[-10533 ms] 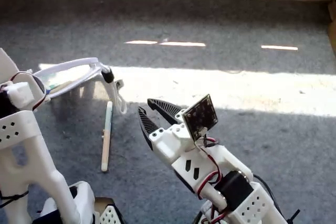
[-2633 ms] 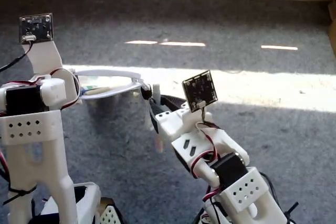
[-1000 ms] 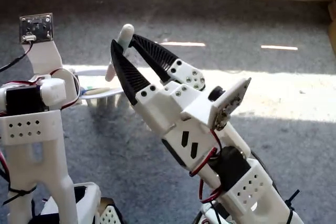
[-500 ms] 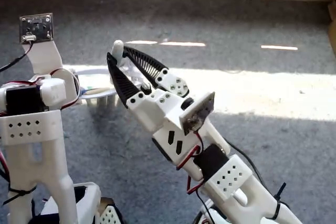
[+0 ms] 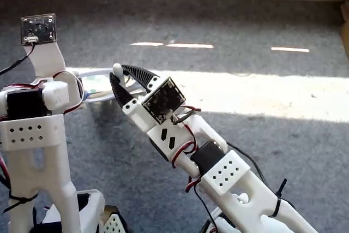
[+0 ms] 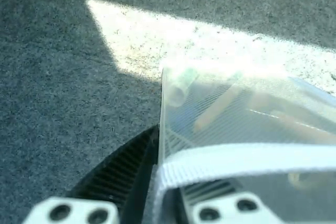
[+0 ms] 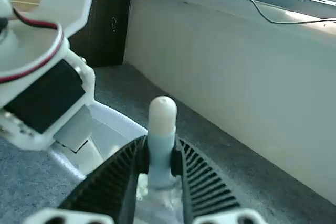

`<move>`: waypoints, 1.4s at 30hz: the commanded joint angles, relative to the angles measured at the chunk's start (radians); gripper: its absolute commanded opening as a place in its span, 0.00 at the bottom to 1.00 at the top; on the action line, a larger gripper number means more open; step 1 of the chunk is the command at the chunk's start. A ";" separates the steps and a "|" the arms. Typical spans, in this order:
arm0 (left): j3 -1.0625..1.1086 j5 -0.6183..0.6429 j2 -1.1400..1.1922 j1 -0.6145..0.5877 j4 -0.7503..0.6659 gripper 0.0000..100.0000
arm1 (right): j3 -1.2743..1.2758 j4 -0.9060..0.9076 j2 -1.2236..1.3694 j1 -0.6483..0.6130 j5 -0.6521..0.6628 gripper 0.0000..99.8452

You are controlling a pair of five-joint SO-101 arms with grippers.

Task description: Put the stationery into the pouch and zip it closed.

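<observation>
My left gripper is shut on the near edge of a clear mesh pouch with a white zipper band, holding it up; several pens lie inside. In the high view the pouch hangs beside the left arm, its mouth facing the right arm. My right gripper is shut on a white and pale blue pen, which stands upright between the fingers. The pen tip sits just at the pouch's white rim. The pen's lower end is hidden by the jaws.
The surface is grey carpet-like cloth with a bright sunlit band across the middle. The left arm's white column stands at the front left. A pale wall runs along the back.
The right gripper, pen in its grasp, has risen, then come down a little, and moved left to the pouch's mouth, its wrist turning. The left arm and pouch have moved to the right.
</observation>
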 commanded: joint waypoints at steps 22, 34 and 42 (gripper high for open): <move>-0.005 -0.009 -0.013 -0.022 -0.003 0.01 | -0.094 0.153 -0.027 0.010 0.005 0.16; -0.005 -0.009 -0.013 -0.024 -0.003 0.01 | -0.206 0.369 -0.229 0.010 0.008 0.04; -0.010 -0.009 -0.013 -0.024 -0.005 0.01 | -0.265 0.435 -0.236 0.015 0.006 0.00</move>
